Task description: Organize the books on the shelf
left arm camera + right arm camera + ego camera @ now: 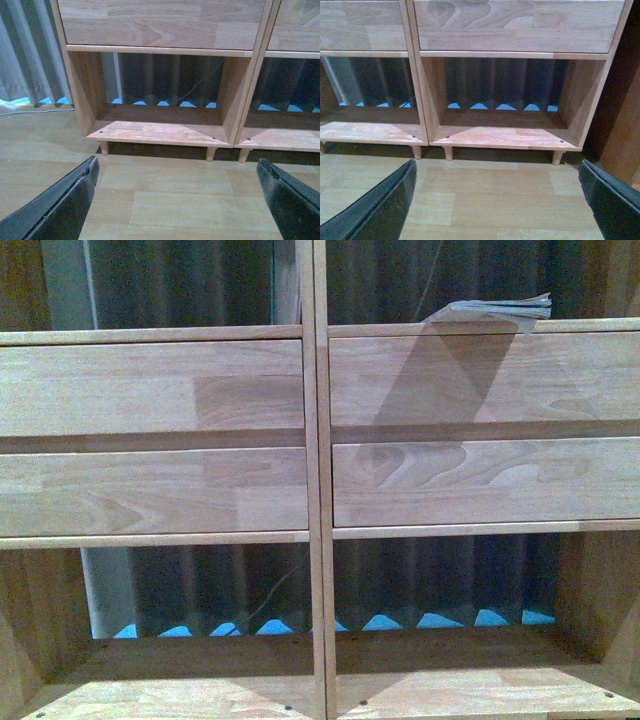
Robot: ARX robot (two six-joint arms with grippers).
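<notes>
the shelf [318, 490] fills the front view, its four plain drawer fronts stacked two to a column. one of the books [500, 309] lies flat on the ledge just above the upper right drawer front [480, 380], pale page edges showing and one corner poking out past the shelf's front edge. lying flat and overhanging like that, it looks dropped there rather than put away, so i judge it wants tidying. i can't make out its cover, and at least one more book stands upright against the middle divider.

both arms hang low in front of the shelf's bottom compartments, above the wood floor [40, 145]. the left gripper [177, 200] is spread wide with nothing between its dark fingers [65, 205], and faces the shelf's lower left compartment. the right gripper [497, 200] is equally released and bare, facing the lower right compartment beside a darker cabinet [625, 125]. held wide like this, they look ready to take a book, though those visible sit far above them on the shelf.
</notes>
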